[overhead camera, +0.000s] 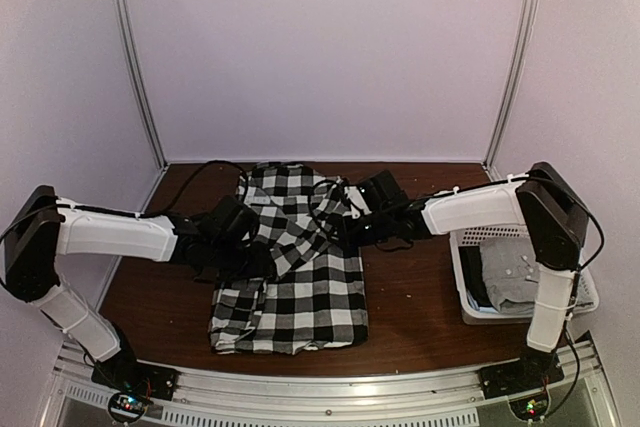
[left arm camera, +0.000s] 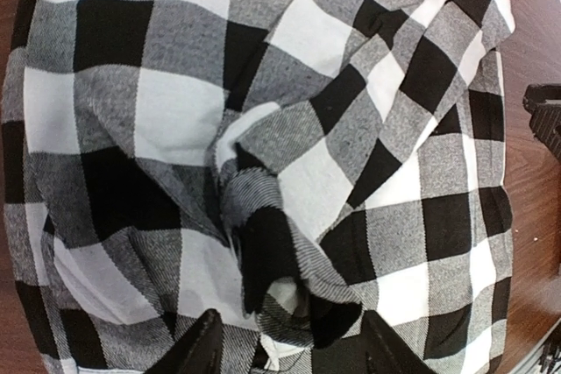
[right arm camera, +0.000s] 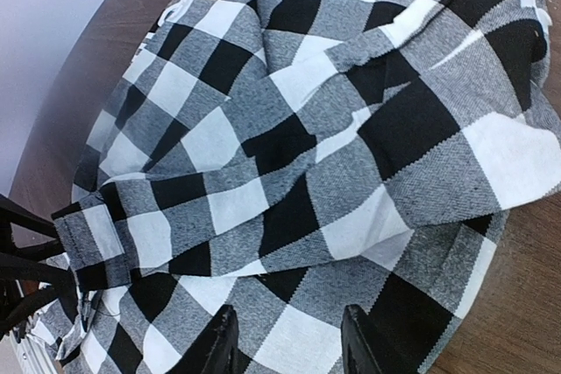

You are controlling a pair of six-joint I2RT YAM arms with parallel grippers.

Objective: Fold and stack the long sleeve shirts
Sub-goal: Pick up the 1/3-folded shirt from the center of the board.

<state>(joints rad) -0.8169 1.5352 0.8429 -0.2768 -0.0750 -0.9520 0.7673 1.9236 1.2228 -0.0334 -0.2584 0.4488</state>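
Observation:
The black-and-white checked long sleeve shirt (overhead camera: 300, 292) lies spread on the brown table, with its upper part rumpled and folded over. My left gripper (overhead camera: 250, 245) hovers low over the shirt's left side. In the left wrist view its jaws stand apart (left arm camera: 298, 352) around a loose bunched ridge of the checked cloth (left arm camera: 263, 243), which is not pinched. My right gripper (overhead camera: 352, 225) is at the shirt's upper right. Its jaws are open (right arm camera: 289, 343) just above flat checked cloth (right arm camera: 307, 129). A plain grey shirt (overhead camera: 510, 272) lies in the basket.
A white lattice basket (overhead camera: 480, 317) stands at the table's right edge, beside the right arm's base. Black cables run along both arms. Pale walls close in the back and both sides.

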